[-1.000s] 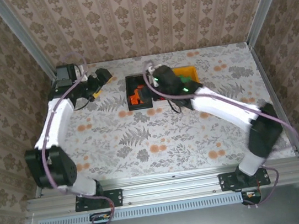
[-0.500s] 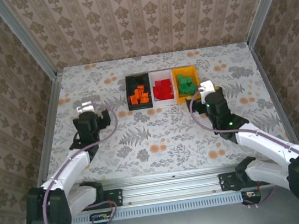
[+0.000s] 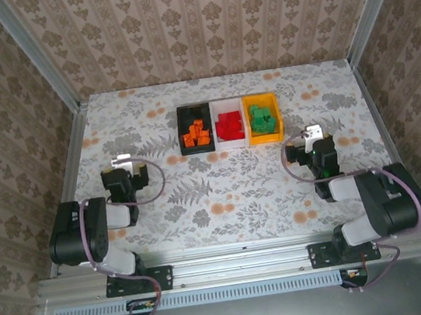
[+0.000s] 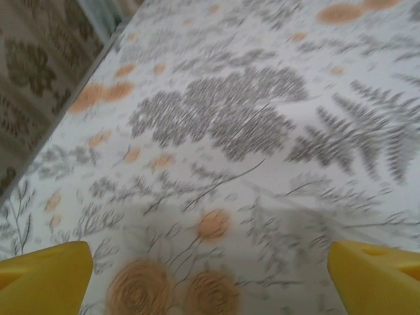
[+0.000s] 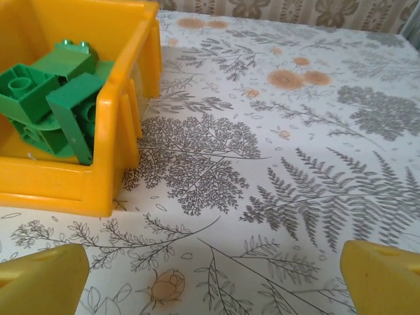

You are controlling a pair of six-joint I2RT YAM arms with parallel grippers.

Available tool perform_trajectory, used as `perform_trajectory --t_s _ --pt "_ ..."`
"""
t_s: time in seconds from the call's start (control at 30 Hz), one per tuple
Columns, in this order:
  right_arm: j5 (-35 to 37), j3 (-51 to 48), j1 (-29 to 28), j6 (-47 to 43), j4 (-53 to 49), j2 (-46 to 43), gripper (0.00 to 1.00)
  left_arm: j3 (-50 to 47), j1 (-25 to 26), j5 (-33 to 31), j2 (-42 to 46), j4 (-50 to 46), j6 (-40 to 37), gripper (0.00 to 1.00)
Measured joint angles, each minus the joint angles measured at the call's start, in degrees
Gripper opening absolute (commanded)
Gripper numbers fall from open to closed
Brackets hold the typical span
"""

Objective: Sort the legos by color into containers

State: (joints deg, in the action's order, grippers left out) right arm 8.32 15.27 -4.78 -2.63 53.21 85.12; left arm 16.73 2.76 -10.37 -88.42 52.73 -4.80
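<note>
Three containers stand in a row at the back middle of the table. The black bin (image 3: 182, 134) holds orange legos (image 3: 196, 134), the white bin (image 3: 226, 106) holds red legos (image 3: 229, 127), and the yellow bin (image 3: 275, 117) holds green legos (image 3: 261, 120). My left gripper (image 3: 122, 163) is pulled back at the left, open over bare cloth, its yellow fingertips (image 4: 46, 275) wide apart. At the right, my right gripper (image 3: 316, 136) is also open and empty. In the right wrist view the yellow bin (image 5: 65, 187) with its green legos (image 5: 52, 98) lies ahead to the left of the right gripper (image 5: 213, 279).
The table wears a floral cloth (image 3: 222, 187). Wallpapered walls with metal corner posts (image 3: 32, 57) close the back and both sides. Both arms sit folded low near their bases at the near edge.
Both arms have drawn back from the far side of the table toward their bases. The right gripper has left the bins, which now stand fully uncovered. Both grippers stayed open.
</note>
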Motion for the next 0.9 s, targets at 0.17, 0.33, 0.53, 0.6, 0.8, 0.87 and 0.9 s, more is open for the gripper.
perform_trajectory --t_s 0.17,0.33,0.53,0.6,0.8,0.87,0.9 --pt "-0.85 3.02 1.62 1.55 -0.61 3.02 1.0 4.07 -1.75 3.87 -0.02 -1.29 1.42 1.0" --pt "-0.85 7.65 3.43 3.52 -1.25 2.99 1.0 5.31 -1.73 5.92 0.02 -1.86 1.84 1.0" --pt "-0.87 7.65 3.45 4.37 -2.67 3.02 1.0 5.33 -1.73 7.65 0.02 -3.74 1.79 1.0" --pt "-0.87 7.65 3.45 4.37 -2.71 3.02 1.0 5.33 -1.73 7.85 0.02 -3.89 1.79 1.0" --pt "-0.87 7.65 3.45 4.37 -2.91 3.02 1.0 5.57 -1.73 8.61 0.02 -4.11 1.81 1.0" --pt "-0.87 7.65 3.45 4.37 -2.93 3.02 1.0 5.64 -1.73 8.72 0.02 -4.13 1.81 1.0" --pt "-0.87 7.65 3.45 4.37 -2.97 3.02 1.0 5.7 -1.73 8.74 0.02 -4.11 1.81 1.0"
